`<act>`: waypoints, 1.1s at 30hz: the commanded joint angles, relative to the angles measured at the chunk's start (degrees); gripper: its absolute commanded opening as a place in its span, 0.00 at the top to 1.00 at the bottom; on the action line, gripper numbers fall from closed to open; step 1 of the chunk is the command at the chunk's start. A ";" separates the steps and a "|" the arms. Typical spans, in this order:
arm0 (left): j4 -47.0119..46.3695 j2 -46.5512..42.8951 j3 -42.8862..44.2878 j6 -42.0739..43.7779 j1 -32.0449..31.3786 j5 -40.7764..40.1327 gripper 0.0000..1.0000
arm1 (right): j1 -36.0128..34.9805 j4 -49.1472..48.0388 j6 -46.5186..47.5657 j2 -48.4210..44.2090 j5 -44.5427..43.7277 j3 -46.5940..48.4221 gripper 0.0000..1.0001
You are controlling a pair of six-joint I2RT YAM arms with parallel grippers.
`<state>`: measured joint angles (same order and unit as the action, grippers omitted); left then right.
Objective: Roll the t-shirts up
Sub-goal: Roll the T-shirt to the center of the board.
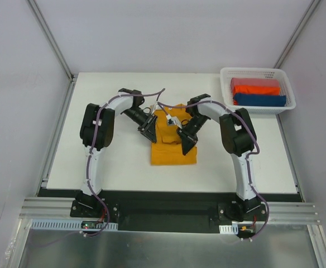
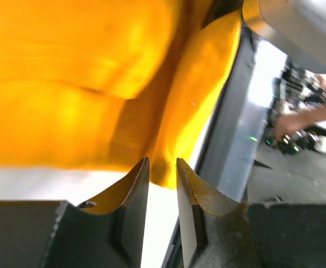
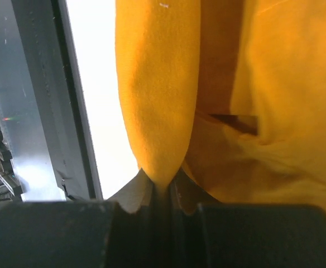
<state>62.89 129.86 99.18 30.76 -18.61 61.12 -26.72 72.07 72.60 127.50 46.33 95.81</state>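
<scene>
A mustard-orange t-shirt [image 1: 174, 149] lies folded into a narrow strip in the middle of the table. My left gripper [image 1: 148, 134] is at its left edge. In the left wrist view my left gripper [image 2: 162, 162] has its jaws a little apart, with a corner of the shirt [image 2: 85, 84] just at the tips and the white table showing through the gap. My right gripper [image 1: 186, 144] is at the shirt's right edge. In the right wrist view my right gripper [image 3: 162, 187] is shut on a raised fold of the shirt [image 3: 157, 95].
A white mesh basket [image 1: 256, 71] stands at the back right corner, holding pinkish [image 1: 252, 82], red-orange [image 1: 258, 89] and dark blue [image 1: 260, 100] folded shirts. The table's near edge is a black strip with a metal rail [image 1: 168, 212].
</scene>
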 commanded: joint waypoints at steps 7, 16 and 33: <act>-23.03 -26.55 -9.93 -1.95 -1.68 -24.88 0.59 | 0.97 14.23 -3.94 10.92 0.17 14.13 0.89; -33.18 -37.14 -23.40 -7.80 -11.00 -39.42 0.29 | 1.41 17.92 -8.35 17.51 -0.97 20.47 0.87; -61.13 -47.25 -57.16 16.69 -29.55 -50.13 0.25 | -0.44 19.86 -7.73 19.10 -3.44 22.05 0.85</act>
<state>10.13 82.98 43.70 41.93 -46.68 15.03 -26.09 80.55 63.40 144.75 46.48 116.79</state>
